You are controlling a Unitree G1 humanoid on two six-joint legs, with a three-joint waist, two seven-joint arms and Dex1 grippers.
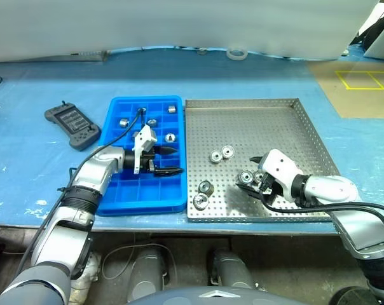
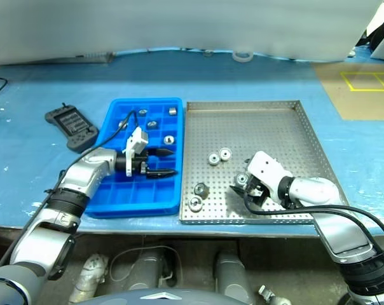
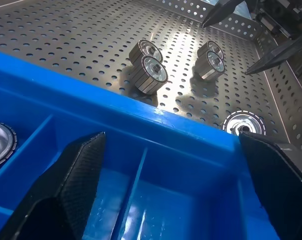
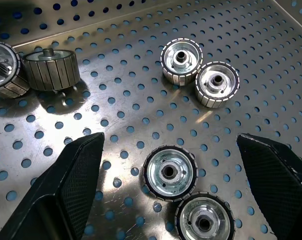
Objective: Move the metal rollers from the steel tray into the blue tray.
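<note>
From above, the blue tray (image 1: 119, 194) and the steel tray (image 1: 287, 127) are lying side by side, edges touching, with a grey controller (image 1: 72, 125) sitting near the blue tray's far left corner and a white tape roll (image 1: 237, 54) further back. At least five metal rollers (image 1: 170, 137) are resting in the blue tray's far compartments.

The left gripper (image 1: 168, 160) is hovering over the blue tray's right edge with its fingers (image 3: 76, 175) spread wide and holding nothing; its wrist camera is looking over that rim at two pairs of rollers (image 3: 149, 67) in the steel tray and one lying flat just beyond the wall.

The right gripper (image 1: 246, 183) is hanging low near the steel tray's near edge, fingers (image 4: 73, 175) wide apart and empty. Its wrist camera is showing what the overhead view half hides: two rollers (image 4: 170, 172) lying between the fingers, seemingly untouched. Two more rollers are sitting mid-tray, and another two near the near left corner.
</note>
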